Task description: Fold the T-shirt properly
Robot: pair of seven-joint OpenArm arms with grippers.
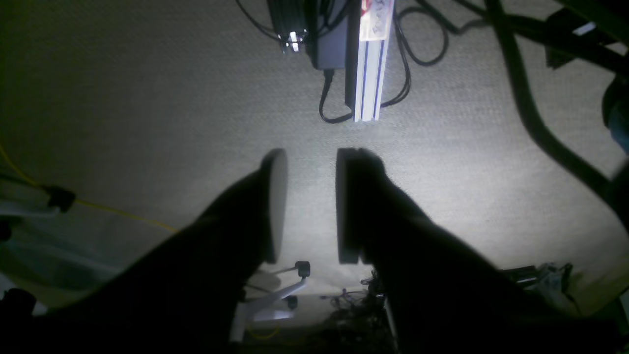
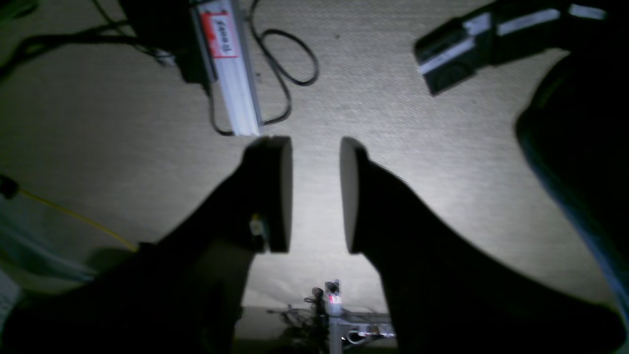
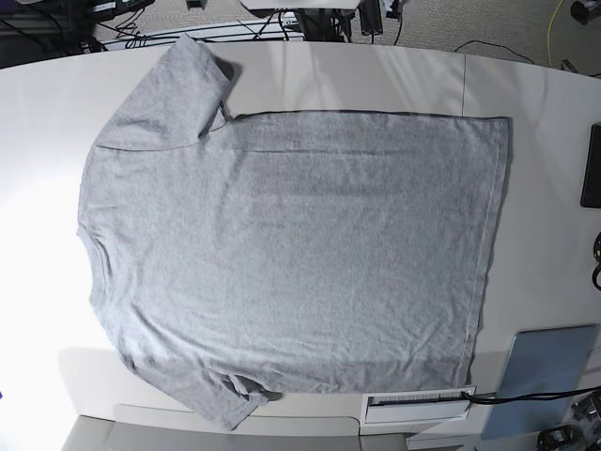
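One T-shirt [image 3: 291, 254], flat, collar left, hem right

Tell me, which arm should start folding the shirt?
Probably right: the T-shirt has its sleeves on that side. Otherwise even: left gripper and right gripper both hang open over carpet.

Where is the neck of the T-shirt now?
In the base view the T-shirt lies flat on the white table, its neck at the picture's left, hem toward the right.

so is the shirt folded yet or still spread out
Spread out. In the base view the T-shirt lies flat on the white table, plain side up, both sleeves out, with no fold in it.
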